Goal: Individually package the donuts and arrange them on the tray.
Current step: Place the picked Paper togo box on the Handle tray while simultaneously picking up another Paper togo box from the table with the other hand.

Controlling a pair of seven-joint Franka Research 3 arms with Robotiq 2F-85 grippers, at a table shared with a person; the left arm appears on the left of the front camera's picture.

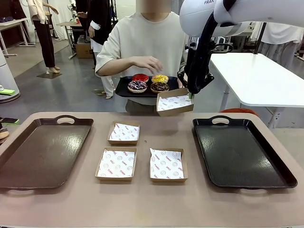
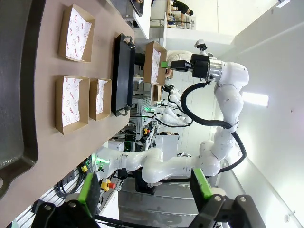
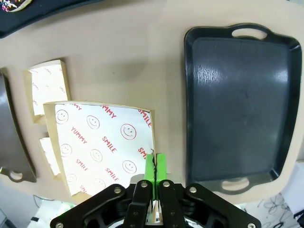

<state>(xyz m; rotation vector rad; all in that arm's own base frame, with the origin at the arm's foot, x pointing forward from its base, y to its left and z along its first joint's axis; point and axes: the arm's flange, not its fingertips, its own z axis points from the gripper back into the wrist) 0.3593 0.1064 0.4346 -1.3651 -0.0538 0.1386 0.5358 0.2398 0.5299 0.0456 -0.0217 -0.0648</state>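
Because the donuts have to be boxed one at a time, my right gripper (image 1: 190, 93) has its green pads pinched fully together on the thin side wall of a shallow brown cardboard box lined with white red-printed paper (image 1: 175, 102). I grip it at one edge so the open top is left free. I hold it up off the beige table (image 1: 142, 206), just beside the near corner of the small black serving tray (image 1: 122, 89) that the person across from me carries. That way a donut has only a short way to travel.

On that tray lie all four: the glossy red ring donut (image 1: 140, 77), the yellow sprinkled donut (image 1: 160, 78), the dark chocolate donut (image 1: 160, 87) and the dark purple donut with white sprinkles (image 1: 137, 86). None is boxed yet. The person's hand (image 1: 149, 63) hovers just above them, I judge to pick one out.

My left gripper (image 2: 145, 187) has its jaws spread wide with nothing between them, well apart from the handover.

Three more paper-lined boxes (image 1: 116, 164) wait open on the table between the large brownish handled tray (image 1: 42, 152) on my left and the large black handled tray (image 1: 237, 152) on my right. Neither tray carries a packed box yet. A grip on so thin a wall could let my box tip when weight lands, so I should keep it level.
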